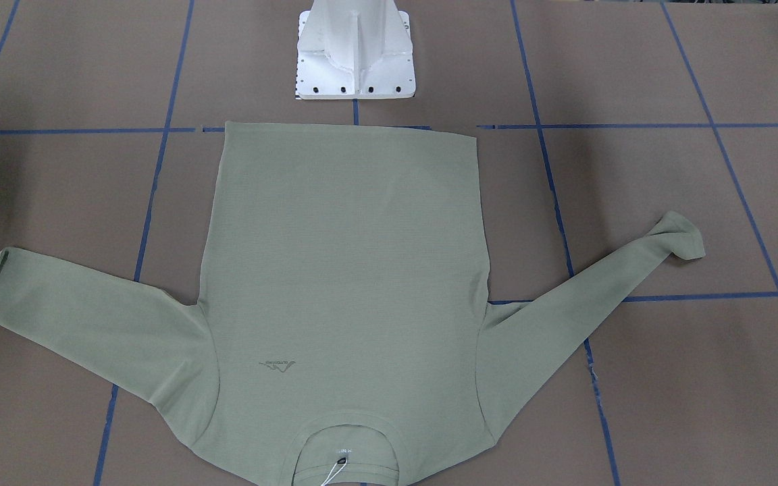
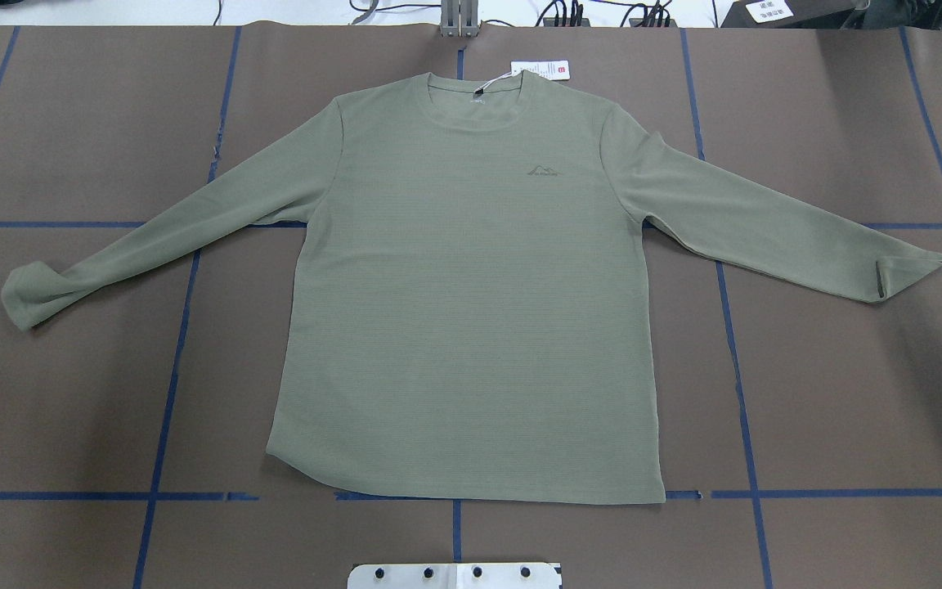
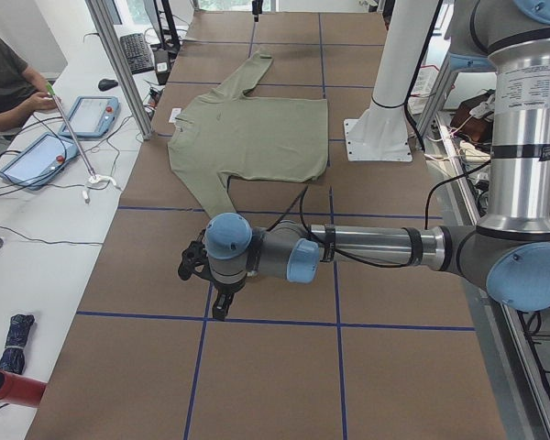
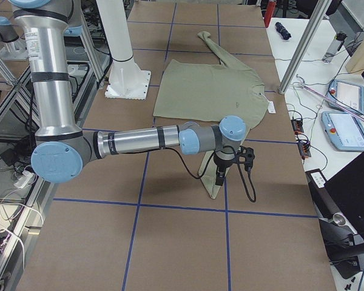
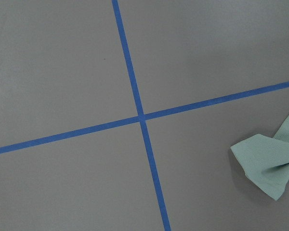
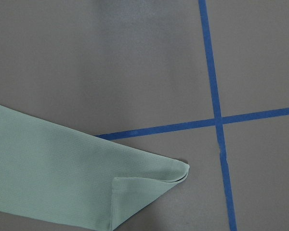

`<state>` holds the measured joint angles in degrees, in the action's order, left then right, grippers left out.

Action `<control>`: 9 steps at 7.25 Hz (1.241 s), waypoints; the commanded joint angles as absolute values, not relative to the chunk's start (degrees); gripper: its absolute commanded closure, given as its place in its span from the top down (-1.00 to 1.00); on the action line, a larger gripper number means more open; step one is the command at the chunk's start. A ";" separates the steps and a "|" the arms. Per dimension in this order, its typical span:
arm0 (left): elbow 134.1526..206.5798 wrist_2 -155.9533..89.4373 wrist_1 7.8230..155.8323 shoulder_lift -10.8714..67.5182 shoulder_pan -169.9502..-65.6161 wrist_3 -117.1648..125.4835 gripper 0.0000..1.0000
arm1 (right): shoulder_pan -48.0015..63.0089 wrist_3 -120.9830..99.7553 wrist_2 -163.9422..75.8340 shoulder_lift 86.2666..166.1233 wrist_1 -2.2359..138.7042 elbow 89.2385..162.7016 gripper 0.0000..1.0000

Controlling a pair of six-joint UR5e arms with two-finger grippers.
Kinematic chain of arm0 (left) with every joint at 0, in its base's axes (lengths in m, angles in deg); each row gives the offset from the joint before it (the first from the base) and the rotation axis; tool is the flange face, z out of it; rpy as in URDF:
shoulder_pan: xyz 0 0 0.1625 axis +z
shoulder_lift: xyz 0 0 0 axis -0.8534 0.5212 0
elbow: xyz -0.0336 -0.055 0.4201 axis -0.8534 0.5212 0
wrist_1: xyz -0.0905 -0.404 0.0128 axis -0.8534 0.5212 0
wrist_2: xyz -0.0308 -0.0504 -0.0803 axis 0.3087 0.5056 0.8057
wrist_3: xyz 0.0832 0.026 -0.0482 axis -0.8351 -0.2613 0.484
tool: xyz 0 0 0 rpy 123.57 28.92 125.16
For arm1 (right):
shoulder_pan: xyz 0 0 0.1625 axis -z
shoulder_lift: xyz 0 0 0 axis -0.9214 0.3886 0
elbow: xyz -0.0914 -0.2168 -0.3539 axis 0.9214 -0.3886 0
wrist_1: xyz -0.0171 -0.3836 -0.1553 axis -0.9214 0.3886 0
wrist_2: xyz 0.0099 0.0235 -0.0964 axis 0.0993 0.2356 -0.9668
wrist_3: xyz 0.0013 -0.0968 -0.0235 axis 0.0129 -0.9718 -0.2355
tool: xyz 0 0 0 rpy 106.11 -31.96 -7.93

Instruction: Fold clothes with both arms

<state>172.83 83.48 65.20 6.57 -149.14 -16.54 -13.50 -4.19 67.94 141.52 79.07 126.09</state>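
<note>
The sage-green shirt (image 2: 463, 286) lies flat and face up on the brown table, sleeves spread, collar far from the robot; it also shows in the front-facing view (image 1: 345, 270). Its white hang tag (image 2: 540, 69) lies by the collar. The left gripper (image 3: 220, 307) shows only in the exterior left view, pointing down just past the left sleeve cuff (image 5: 269, 163). The right gripper (image 4: 220, 179) shows in the exterior right view and at the top edge of the left one, pointing down over the right sleeve's cuff (image 6: 149, 178). I cannot tell whether either is open or shut.
The white pedestal base (image 1: 355, 54) stands behind the shirt's hem. Blue tape lines (image 2: 733, 327) grid the table. Aluminium posts (image 3: 119, 64) stand at the far edge. A seated operator (image 3: 5, 82) and tablets (image 4: 346, 130) are at the side bench.
</note>
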 commanded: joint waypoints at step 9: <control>175.56 82.75 65.92 5.04 -149.03 -16.55 1.00 | -9.09 -2.34 68.28 142.96 69.80 126.14 1.00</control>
<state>176.55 82.46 65.77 5.38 -149.15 -16.67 -11.35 -3.04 68.41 142.77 71.05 126.27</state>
